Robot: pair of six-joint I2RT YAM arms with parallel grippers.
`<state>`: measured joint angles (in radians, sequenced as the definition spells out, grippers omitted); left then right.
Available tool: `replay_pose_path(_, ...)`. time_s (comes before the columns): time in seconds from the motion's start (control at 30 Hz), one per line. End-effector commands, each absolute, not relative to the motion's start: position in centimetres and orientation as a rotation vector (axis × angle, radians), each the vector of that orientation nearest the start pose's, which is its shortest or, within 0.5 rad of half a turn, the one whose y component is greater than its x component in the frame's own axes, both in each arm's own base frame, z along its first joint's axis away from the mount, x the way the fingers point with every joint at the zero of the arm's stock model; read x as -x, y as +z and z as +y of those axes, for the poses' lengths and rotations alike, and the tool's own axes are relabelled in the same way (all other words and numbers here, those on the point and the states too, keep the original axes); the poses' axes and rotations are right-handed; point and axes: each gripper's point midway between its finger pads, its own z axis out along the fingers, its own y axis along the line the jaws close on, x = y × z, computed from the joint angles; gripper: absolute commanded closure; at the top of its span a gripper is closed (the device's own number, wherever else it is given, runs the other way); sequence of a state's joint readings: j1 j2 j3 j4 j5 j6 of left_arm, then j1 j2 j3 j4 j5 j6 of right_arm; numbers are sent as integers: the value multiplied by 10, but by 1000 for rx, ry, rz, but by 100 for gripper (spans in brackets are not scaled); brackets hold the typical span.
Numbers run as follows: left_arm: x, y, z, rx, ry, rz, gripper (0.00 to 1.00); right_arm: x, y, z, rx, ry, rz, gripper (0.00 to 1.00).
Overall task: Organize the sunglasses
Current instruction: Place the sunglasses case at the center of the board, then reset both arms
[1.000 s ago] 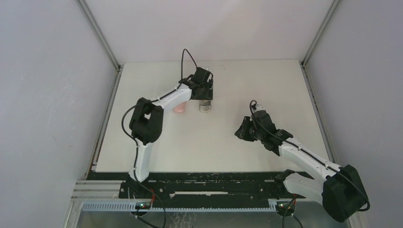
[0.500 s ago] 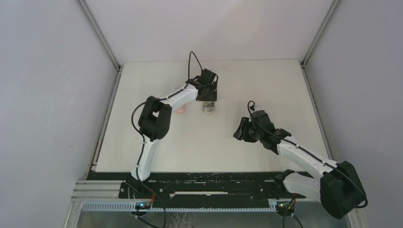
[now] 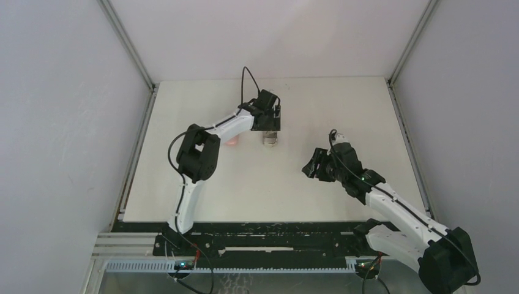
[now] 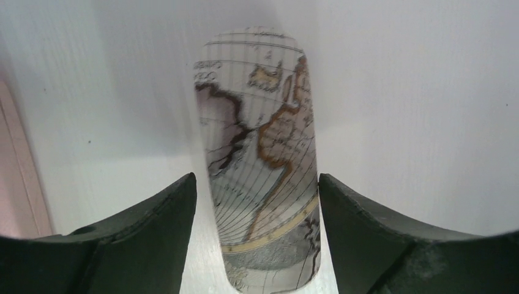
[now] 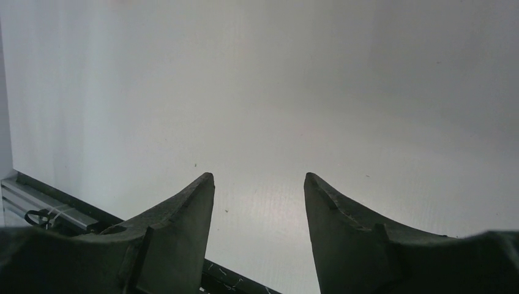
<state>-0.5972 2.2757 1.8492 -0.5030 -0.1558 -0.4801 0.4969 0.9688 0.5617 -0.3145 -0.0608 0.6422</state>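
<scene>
Your left claw is open with one finger on each side of the map case, and a thin gap on one side shows it has no grip. It has just spread a little wider, which looks like letting go of the map case, which lies flat on the table, long way pointing straight out from the claw, pink case close by. Your right claw has just opened too and holds nothing, and since no sunglasses show anywhere, I can't tell where they lie or which way they point.
</scene>
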Motion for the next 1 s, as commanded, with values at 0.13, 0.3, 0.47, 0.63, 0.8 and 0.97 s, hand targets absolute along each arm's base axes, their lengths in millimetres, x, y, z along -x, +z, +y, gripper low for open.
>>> replay_pose_path(0.13,-466,161,-301,-31,-371,2255,8,-232,141,151,-170,638,2238,39)
replay_pose_path(0.3,-444,223,-284,-14,-421,2136,3,-225,175,140,-178,648,2133,31)
replay_pose_path(0.47,-391,276,-254,-25,-484,1960,0,-215,219,129,-112,660,1980,5)
replay_pose_path(0.63,-322,314,-203,30,-500,1761,0,-202,254,124,-44,668,1911,0)
replay_pose_path(0.8,-266,290,-137,103,-408,1762,0,-191,277,115,-27,675,1782,0)
replay_pose_path(0.97,-230,251,-92,212,-352,1789,0,-186,272,91,-85,589,1717,0)
